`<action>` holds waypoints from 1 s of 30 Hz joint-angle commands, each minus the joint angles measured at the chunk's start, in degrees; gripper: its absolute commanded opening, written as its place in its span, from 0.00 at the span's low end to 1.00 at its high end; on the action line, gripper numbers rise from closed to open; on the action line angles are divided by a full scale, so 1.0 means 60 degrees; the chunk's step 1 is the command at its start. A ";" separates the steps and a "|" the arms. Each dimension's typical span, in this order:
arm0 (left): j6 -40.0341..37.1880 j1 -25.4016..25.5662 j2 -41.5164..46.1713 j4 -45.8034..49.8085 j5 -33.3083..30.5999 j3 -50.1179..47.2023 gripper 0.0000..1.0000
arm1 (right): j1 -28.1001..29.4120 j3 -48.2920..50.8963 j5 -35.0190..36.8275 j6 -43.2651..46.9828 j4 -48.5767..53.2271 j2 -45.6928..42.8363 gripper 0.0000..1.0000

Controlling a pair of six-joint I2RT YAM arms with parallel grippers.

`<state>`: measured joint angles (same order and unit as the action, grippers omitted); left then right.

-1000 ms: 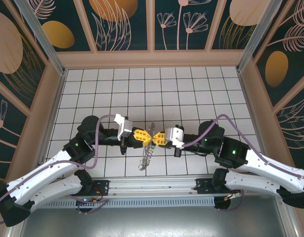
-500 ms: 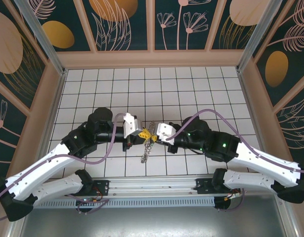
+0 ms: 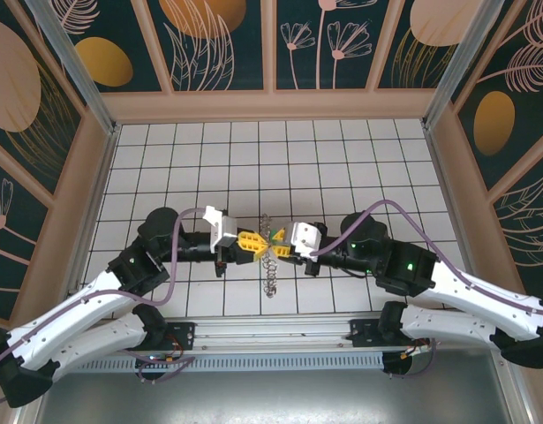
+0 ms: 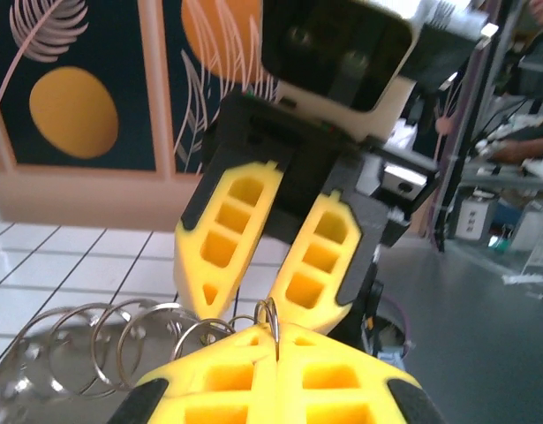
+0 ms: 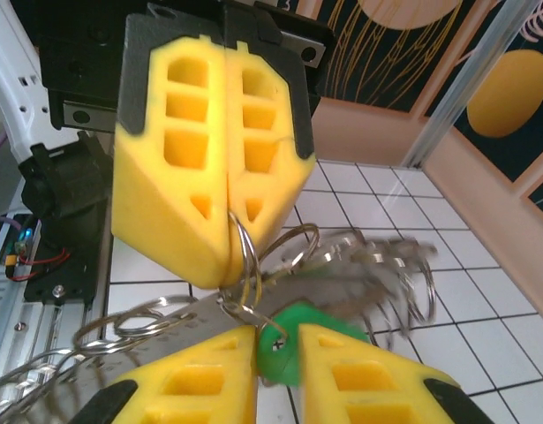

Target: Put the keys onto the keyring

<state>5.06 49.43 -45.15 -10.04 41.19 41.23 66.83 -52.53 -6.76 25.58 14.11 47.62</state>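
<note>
White-tiled tabletop (image 3: 342, 159), boxed by a low wooden rim (image 3: 271, 104) and patterned panels. Both arms meet above the centre tiles, toward the near side.

Left pincer (image 3: 260, 245): clamped flat on one silvery ring of the keyring (image 3: 269, 269). The rest of the ring chain trails loose from that hold.

Right pincer (image 3: 276, 246): fingers narrowly parted, almost tip to tip with the left. The green head of the key (image 5: 284, 352) sits in the gap. Gripped or merely resting there: cannot tell.

Handling (judged): rings light, stiff, springy, slick; chain free to swing. Key small and rigid; best held by the green head, leaving the metal end free. Slip or twist likely at the ring's coil.

Room: open tiles all round, rim well apart. Only tight spot is between the two sets of fingertips.
</note>
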 commanded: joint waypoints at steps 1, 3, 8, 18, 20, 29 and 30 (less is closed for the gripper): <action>0.1036 0.0115 0.0280 -0.2356 0.1108 -0.0045 0.00 | -0.0092 0.0259 0.0209 -0.0102 -0.0403 -0.0016 0.16; 0.1021 0.0117 0.0259 -0.2365 0.1135 -0.0032 0.00 | -0.0092 0.0303 0.0163 -0.0115 -0.0416 -0.0057 0.16; 0.0987 0.0124 0.0127 -0.2336 0.1199 0.0053 0.00 | -0.0090 0.0402 0.0018 -0.0062 -0.0575 -0.0240 0.15; 0.1267 0.0113 0.0280 -0.2843 0.1138 -0.0129 0.00 | -0.0092 0.0567 -0.0260 0.0085 -0.0511 -0.0416 0.00; 0.1377 0.0116 0.0287 -0.3045 0.1113 -0.0217 0.00 | -0.0039 0.0581 -0.0251 0.0148 -0.0400 -0.0331 0.00; 0.1054 0.0119 0.0488 -0.2636 0.0716 -0.0228 0.00 | 0.0741 0.0830 0.1005 0.0496 -0.0480 -0.0409 0.05; 0.0917 0.0113 0.0479 -0.2374 0.0701 -0.0162 0.00 | 0.0747 0.0818 0.1167 0.0428 -0.0529 -0.0521 0.11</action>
<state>12.01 49.50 -43.81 -20.64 43.72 38.57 70.94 -48.99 -5.39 27.81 9.74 45.17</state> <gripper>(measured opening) 0.037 0.085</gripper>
